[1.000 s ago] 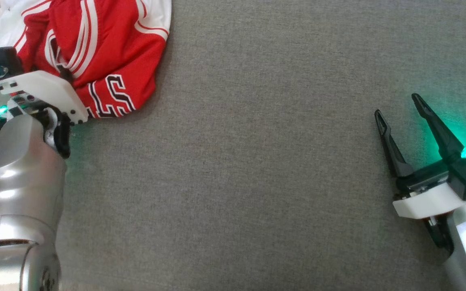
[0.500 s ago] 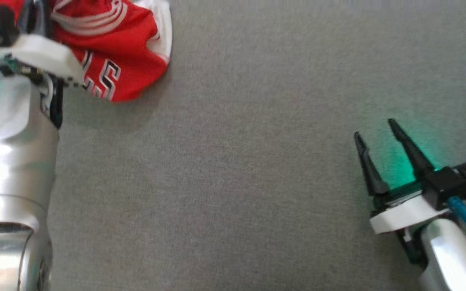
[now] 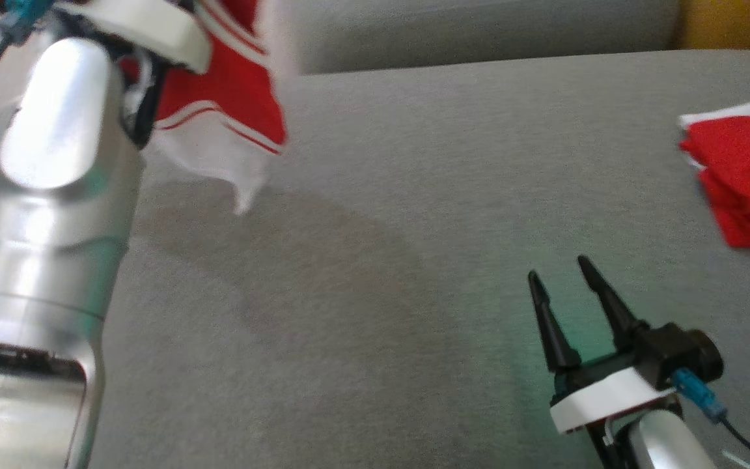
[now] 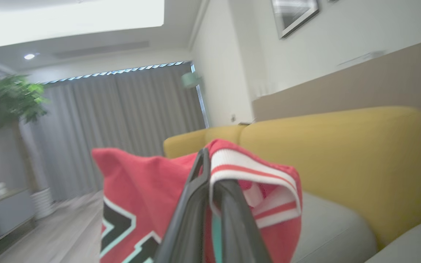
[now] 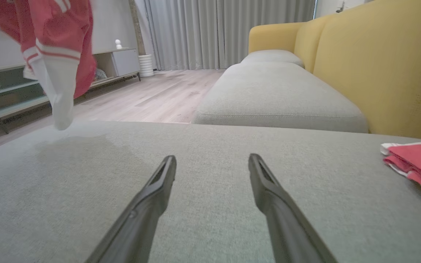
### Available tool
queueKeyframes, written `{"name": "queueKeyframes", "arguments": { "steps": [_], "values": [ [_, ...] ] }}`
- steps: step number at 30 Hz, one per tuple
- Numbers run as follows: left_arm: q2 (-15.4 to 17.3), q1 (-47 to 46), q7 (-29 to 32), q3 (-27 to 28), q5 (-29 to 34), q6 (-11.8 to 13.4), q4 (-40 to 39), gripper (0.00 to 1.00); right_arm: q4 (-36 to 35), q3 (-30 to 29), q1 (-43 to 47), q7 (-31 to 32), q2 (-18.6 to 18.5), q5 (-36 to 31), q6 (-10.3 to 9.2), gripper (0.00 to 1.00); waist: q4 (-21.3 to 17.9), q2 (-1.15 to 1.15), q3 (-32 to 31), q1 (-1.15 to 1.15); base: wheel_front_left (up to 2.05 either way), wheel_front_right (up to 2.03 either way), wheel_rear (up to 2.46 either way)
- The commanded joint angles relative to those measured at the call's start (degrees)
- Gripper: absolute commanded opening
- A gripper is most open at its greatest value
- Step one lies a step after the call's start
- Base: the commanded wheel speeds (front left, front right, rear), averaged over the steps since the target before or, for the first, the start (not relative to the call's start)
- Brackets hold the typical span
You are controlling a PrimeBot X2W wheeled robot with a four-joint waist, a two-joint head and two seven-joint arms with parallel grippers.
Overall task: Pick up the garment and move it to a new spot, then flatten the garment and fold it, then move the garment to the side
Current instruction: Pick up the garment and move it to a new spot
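Red garment [image 4: 141, 182] between closed left fingers [image 4: 190, 201]

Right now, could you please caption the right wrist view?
Open right gripper over the cushion; the garment hangs at upper left.

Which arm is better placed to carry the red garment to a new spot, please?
Left. The left end effector is shut on the red garment, which hangs above the cushion; the right end effector is open, empty and apart from it.
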Motion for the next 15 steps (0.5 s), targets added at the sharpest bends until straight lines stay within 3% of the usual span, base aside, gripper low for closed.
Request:
{"name": "queueKeyframes", "arguments": {
  "steps": [1, 9, 15],
  "values": [
    [2.1, -2.2, 0.5, 0.4, -1.1, 0.0, -3.2, 0.0, -1.6, 1.2, -0.5, -0.2, 0.4, 0.5, -0.04, 1.0, -5.6, 0.0, -4.5, 0.01, 0.0, 0.0, 0.0],
    [4.1, 5.7, 9.9, -7.9, -11.7, 0.0, -17.3, 0.0, -2.5, 1.2, 0.6, -0.2, 1.9, 0.6, -0.04, 1.0, -13.8, 0.0, -4.6, 0.01, 0.0, 0.0, 0.0],
    [4.0, 12.4, 12.5, -11.3, -12.9, 0.2, -15.6, 0.0, -3.1, 2.1, -1.6, -0.2, 2.5, 1.2, -0.04, 1.0, -17.5, 0.0, 0.9, 0.01, 0.0, 0.0, 0.0]
  ]
}}
